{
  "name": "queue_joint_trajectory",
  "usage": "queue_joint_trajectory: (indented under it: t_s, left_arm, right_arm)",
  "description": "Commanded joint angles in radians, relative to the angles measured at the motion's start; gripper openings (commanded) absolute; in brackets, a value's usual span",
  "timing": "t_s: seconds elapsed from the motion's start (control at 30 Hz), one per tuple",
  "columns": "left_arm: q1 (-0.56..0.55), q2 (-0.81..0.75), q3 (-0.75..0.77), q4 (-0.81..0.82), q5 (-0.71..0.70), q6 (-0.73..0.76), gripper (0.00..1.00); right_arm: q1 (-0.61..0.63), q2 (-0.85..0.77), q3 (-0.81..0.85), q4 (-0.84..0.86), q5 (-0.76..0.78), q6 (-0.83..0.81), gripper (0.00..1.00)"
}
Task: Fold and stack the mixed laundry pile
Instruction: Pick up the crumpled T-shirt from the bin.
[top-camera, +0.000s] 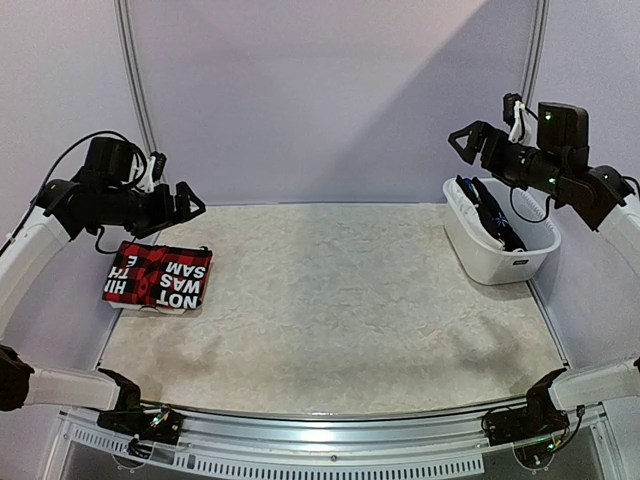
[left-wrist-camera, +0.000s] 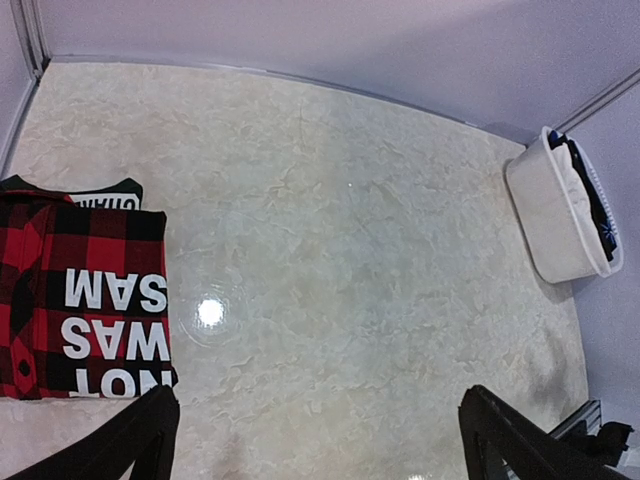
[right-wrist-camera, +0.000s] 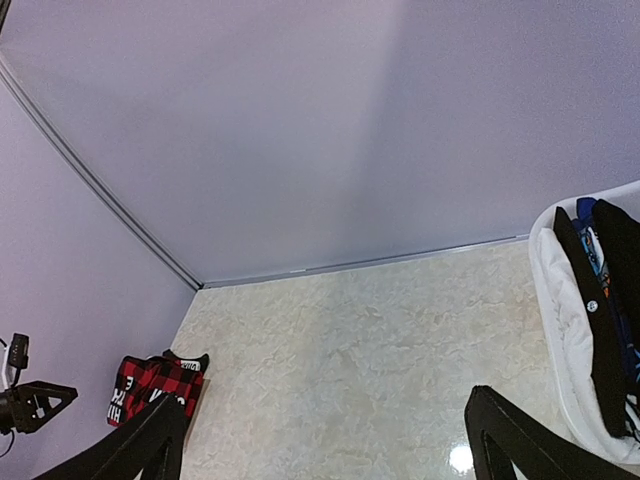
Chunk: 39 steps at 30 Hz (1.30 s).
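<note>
A folded red-black plaid garment with white lettering (top-camera: 158, 277) lies flat at the table's left edge, also in the left wrist view (left-wrist-camera: 80, 290) and small in the right wrist view (right-wrist-camera: 150, 385). Dark and blue garments (top-camera: 492, 215) (right-wrist-camera: 612, 300) sit in the white basket at the right. My left gripper (top-camera: 193, 205) (left-wrist-camera: 320, 445) hangs open above and just right of the plaid garment, holding nothing. My right gripper (top-camera: 459, 143) (right-wrist-camera: 325, 450) is raised high and open, up and left of the basket, with nothing between its fingers.
The white plastic basket (top-camera: 500, 262) (left-wrist-camera: 545, 210) (right-wrist-camera: 560, 300) stands at the back right of the pale marbled table (top-camera: 330, 300). Lilac walls close the back and sides. A metal rail runs along the near edge between the arm bases.
</note>
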Motion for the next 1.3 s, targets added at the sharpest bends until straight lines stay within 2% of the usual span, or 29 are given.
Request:
queue_joint_trajectory:
  t_s: [0.0,0.27,0.4,0.47,0.57,0.77,0.93,1.27]
  left_arm:
    - [-0.015,0.017,0.026,-0.013,-0.017,0.028,1.00]
    - [-0.015,0.027,0.038,-0.001,-0.024,0.037,1.00]
    - [-0.015,0.022,0.041,-0.008,-0.024,0.044,0.99]
    - [-0.015,0.021,0.047,-0.016,-0.026,0.047,1.00]
    - [-0.015,0.020,0.054,-0.028,-0.027,0.049,0.99]
    - [-0.015,-0.007,0.053,-0.055,-0.028,0.045,1.00]
    - [-0.015,-0.054,0.023,-0.064,-0.032,0.025,1.00]
    - [-0.015,-0.105,-0.013,-0.087,-0.037,-0.007,1.00]
  right_arm:
    - [-0.005,0.001,-0.021,0.038,0.011,0.038,0.99]
    - [-0.005,0.046,0.062,-0.009,0.027,0.073,0.99]
    - [-0.018,0.140,0.231,-0.207,0.115,0.085,0.99]
    - [-0.067,0.224,0.339,-0.324,0.088,0.102,0.99]
    - [-0.195,0.331,0.428,-0.429,-0.046,0.177,0.99]
    - [-0.449,0.463,0.432,-0.445,-0.299,0.304,0.93]
    - [-0.581,0.570,0.456,-0.464,-0.307,0.315,0.90]
    - [-0.689,0.757,0.457,-0.428,-0.315,0.320,0.84]
